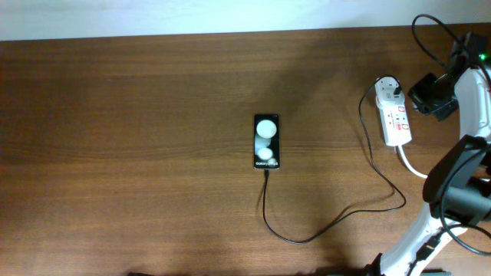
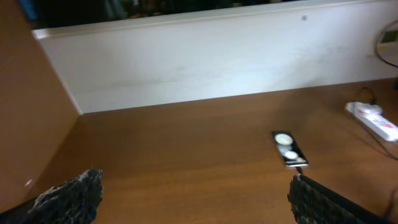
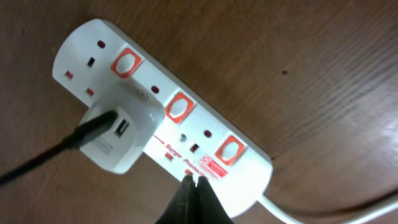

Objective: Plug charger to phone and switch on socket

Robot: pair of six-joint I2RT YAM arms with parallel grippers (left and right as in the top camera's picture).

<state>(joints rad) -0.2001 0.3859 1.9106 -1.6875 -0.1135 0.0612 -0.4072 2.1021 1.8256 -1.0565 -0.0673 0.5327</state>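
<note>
The black phone [image 1: 266,141] lies mid-table with the charger's thin black cable [image 1: 322,230] joined to its near end; it also shows in the left wrist view [image 2: 289,149]. The cable runs right to the white plug adapter [image 3: 121,137], which sits in the white socket strip [image 1: 394,113], also seen in the right wrist view [image 3: 186,124]. My right gripper [image 3: 193,181] is shut and empty, its tips over the strip's edge by a small red marking. My left gripper [image 2: 193,193] is open and empty, far left of the phone and outside the overhead view.
The strip's thick white cord [image 1: 410,165] leaves its near end. A white wall [image 2: 205,56] borders the far table edge. The right arm [image 1: 460,176] and its cables fill the right side. The strip shows faintly in the left wrist view [image 2: 373,118].
</note>
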